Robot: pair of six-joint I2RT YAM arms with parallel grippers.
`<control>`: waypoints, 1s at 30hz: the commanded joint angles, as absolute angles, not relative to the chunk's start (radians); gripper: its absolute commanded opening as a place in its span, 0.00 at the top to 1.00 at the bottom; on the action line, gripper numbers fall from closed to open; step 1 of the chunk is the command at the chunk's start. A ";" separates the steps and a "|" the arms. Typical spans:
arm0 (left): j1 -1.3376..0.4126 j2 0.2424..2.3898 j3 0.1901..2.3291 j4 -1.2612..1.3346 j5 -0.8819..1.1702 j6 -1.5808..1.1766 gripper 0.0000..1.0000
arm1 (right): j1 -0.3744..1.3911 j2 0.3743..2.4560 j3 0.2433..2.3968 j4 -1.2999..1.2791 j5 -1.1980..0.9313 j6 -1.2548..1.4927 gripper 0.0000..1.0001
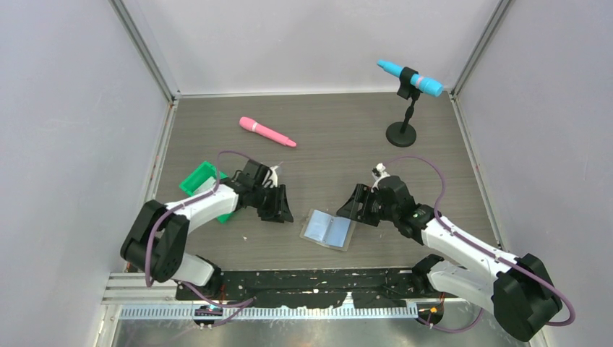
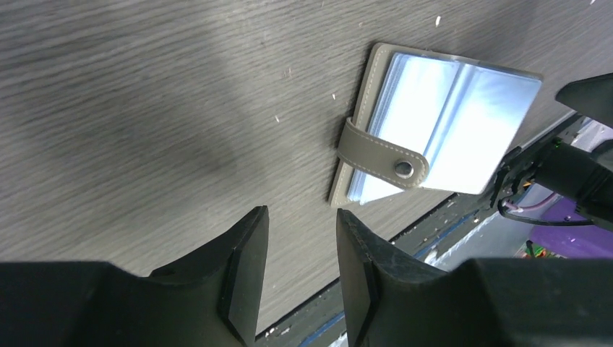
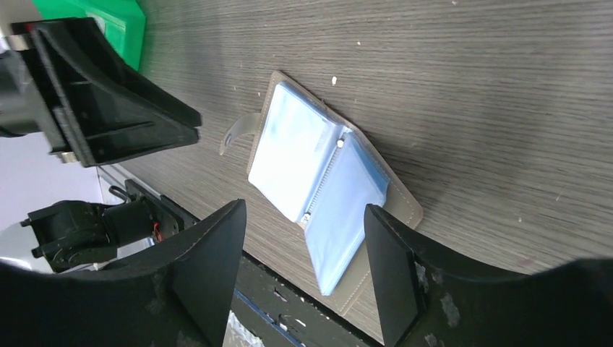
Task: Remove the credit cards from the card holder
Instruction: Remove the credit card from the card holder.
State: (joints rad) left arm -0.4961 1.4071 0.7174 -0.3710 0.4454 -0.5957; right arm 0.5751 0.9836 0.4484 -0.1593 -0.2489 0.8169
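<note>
The card holder [image 1: 329,229] lies open and flat on the table near the front edge, between both arms. Its pale blue pockets [image 3: 318,173] face up, and its grey strap with a snap [image 2: 383,155] sticks up from its left edge. The credit cards cannot be made out through the glare on the pockets. My left gripper [image 2: 300,217] is open and empty over bare table, just left of the holder [image 2: 448,123]. My right gripper [image 3: 305,213] is open above the holder's far right corner, with nothing between its fingers.
A green tray [image 1: 196,179] sits behind the left arm, partly hidden by it. A pink microphone [image 1: 267,132] lies further back. A blue microphone [image 1: 408,78] rests on a black stand [image 1: 401,134] at the back right. Grey walls enclose the table.
</note>
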 commanded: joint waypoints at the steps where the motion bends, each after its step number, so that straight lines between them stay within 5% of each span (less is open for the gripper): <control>1: -0.532 1.469 0.724 -0.253 0.443 -0.603 0.58 | 0.583 0.979 0.470 -0.087 -0.266 0.826 0.34; 12: -0.643 1.578 0.660 0.008 0.545 -0.733 0.59 | 0.694 1.059 0.513 -0.052 -0.220 0.869 0.45; 30: -0.783 1.466 0.602 0.043 0.254 -0.774 0.52 | 0.711 1.234 0.539 -0.098 -0.046 0.656 0.59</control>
